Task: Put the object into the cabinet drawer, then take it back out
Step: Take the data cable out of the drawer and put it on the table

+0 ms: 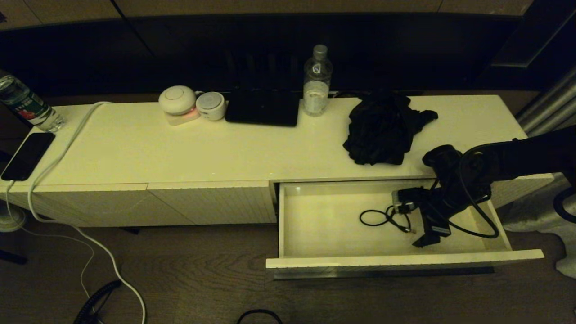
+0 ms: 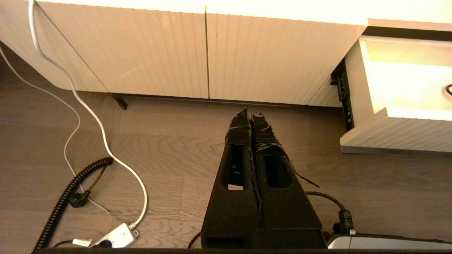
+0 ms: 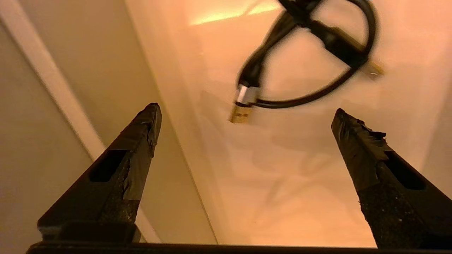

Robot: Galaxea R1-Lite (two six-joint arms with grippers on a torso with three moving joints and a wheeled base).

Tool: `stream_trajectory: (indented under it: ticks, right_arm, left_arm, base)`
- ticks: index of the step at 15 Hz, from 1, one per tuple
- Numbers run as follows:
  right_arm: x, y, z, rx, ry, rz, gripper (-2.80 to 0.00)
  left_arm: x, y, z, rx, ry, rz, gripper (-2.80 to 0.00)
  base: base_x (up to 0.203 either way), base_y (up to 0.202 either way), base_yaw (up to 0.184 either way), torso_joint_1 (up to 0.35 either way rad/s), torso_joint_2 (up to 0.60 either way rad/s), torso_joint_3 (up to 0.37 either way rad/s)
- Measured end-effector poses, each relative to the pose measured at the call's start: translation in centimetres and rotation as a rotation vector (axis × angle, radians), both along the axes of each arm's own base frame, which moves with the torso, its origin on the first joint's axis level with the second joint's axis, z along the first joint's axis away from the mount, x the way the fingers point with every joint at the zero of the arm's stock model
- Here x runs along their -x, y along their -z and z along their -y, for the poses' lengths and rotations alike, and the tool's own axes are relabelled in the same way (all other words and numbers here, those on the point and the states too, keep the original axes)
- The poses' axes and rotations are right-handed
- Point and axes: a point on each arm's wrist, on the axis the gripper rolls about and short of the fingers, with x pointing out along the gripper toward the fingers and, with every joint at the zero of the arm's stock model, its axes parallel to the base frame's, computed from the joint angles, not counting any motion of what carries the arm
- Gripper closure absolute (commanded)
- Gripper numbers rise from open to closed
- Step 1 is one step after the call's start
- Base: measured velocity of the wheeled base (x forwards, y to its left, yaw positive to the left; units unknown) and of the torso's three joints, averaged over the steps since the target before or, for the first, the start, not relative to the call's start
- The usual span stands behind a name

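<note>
The cabinet drawer [image 1: 396, 260] stands pulled out at the right end of the low cream cabinet, its white inside lit. On its floor lies the object, a short coiled black USB cable [image 1: 382, 218] with metal plugs. My right gripper [image 1: 409, 220] reaches down into the drawer just right of the cable, open and holding nothing. In the right wrist view the cable [image 3: 247, 95] lies on the drawer floor [image 3: 282, 176] just beyond the right gripper [image 3: 246, 108], whose fingertips are spread wide. My left gripper [image 2: 251, 113] hangs shut and empty over the wooden floor, left of the drawer front [image 2: 395, 130].
On the cabinet top sit a crumpled black cloth [image 1: 382, 128], a water bottle [image 1: 317, 81], a black box [image 1: 263, 105], two round white devices [image 1: 177, 101], a phone [image 1: 27, 155] and another bottle [image 1: 24, 103]. A white cord [image 2: 88, 109] and coiled black cord [image 2: 67, 197] trail over the floor.
</note>
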Motion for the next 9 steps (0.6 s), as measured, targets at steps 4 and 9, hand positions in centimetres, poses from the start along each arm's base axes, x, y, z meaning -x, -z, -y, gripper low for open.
stream_trajectory:
  ticks: [4, 9]
  right_arm:
    - [-0.34, -0.49, 0.22, -0.003, 0.005, 0.024, -2.8]
    - [-0.67, -0.74, 0.31, -0.005, 0.008, 0.039, -2.8]
  left_arm:
    - [0.0, 0.0, 0.0, -0.001, 0.0, 0.0, 0.0]
    - [0.0, 0.0, 0.0, 0.0, -0.001, 0.0, 0.0]
  base:
    - [0.0, 0.0, 0.0, 0.0, 0.0, 0.0]
    - [0.0, 0.0, 0.0, 0.0, 0.0, 0.0]
